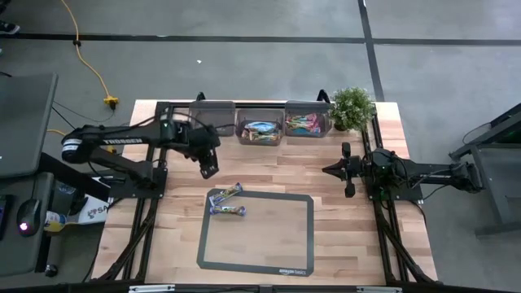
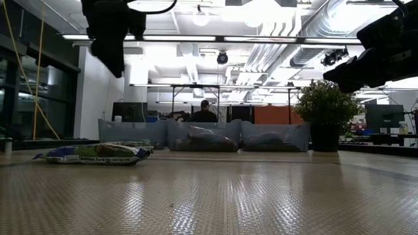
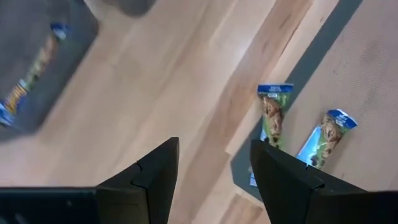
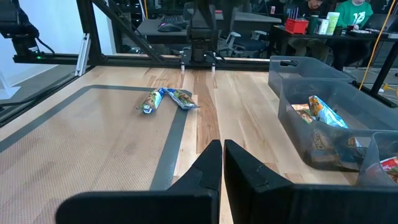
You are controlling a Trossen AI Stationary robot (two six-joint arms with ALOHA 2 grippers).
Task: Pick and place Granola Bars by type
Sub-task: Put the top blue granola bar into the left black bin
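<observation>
Two granola bars in blue-ended wrappers (image 1: 229, 194) (image 1: 228, 211) lie flat on the far left corner of the dark-framed mat (image 1: 256, 236). They also show in the left wrist view (image 3: 272, 113) (image 3: 326, 138) and the right wrist view (image 4: 152, 99) (image 4: 183, 98). My left gripper (image 1: 208, 168) hangs open and empty above the bare wood, just beyond the mat's far left corner; its fingers (image 3: 155, 171) frame wood, not a bar. My right gripper (image 1: 348, 171) is shut and empty, raised at the table's right side.
Three clear grey bins stand along the far edge: the left one (image 1: 212, 115) holds one granola bar, the middle one (image 1: 260, 130) holds blue bars, the right one (image 1: 305, 124) holds pink and multicolour bars. A potted plant (image 1: 352, 107) stands at the far right. A person (image 2: 204, 112) sits beyond the table.
</observation>
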